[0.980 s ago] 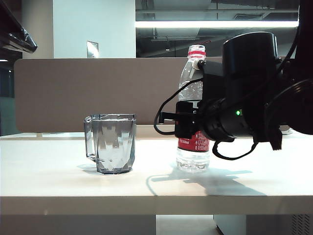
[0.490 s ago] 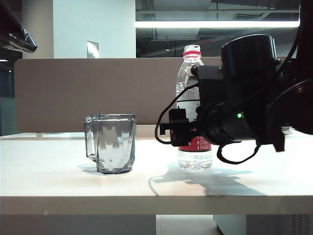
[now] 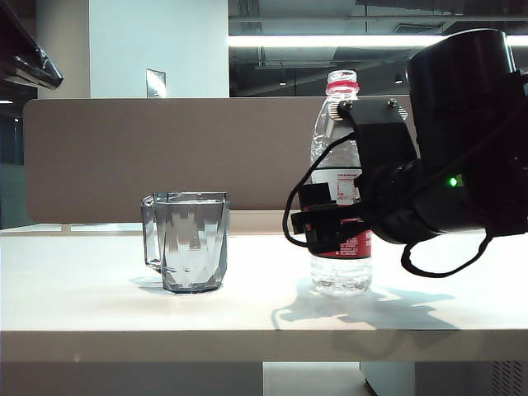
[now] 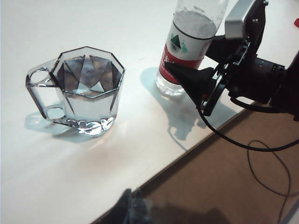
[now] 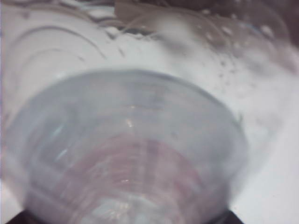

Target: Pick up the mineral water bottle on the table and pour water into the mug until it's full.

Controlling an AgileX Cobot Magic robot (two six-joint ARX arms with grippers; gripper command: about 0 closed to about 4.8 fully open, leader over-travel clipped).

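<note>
The mineral water bottle (image 3: 341,157) (image 4: 187,32) stands upright on the table (image 3: 82,305), its red neck ring on top and its label facing the mug. My right gripper (image 3: 330,227) (image 4: 189,53) straddles its lower label, fingers spread apart on either side. In the right wrist view the bottle (image 5: 126,154) is a blur filling the frame. The smoky grey faceted mug (image 3: 191,243) (image 4: 88,93) sits to the left of the bottle with water in it, handle turned away from the bottle. My left gripper (image 4: 133,205) hovers off the table's edge, tips together and nothing held.
A beige partition (image 3: 124,157) runs behind the table. The table's front edge (image 4: 187,154) lies close to the bottle, with brown floor and a loose black cable (image 4: 261,163) beyond it. The right arm's black body (image 3: 462,148) bulks to the right of the bottle.
The bottle and my right gripper have shifted right, and the leaning bottle now stands straight. The right jaws have spread. Mug and left arm have not moved.
</note>
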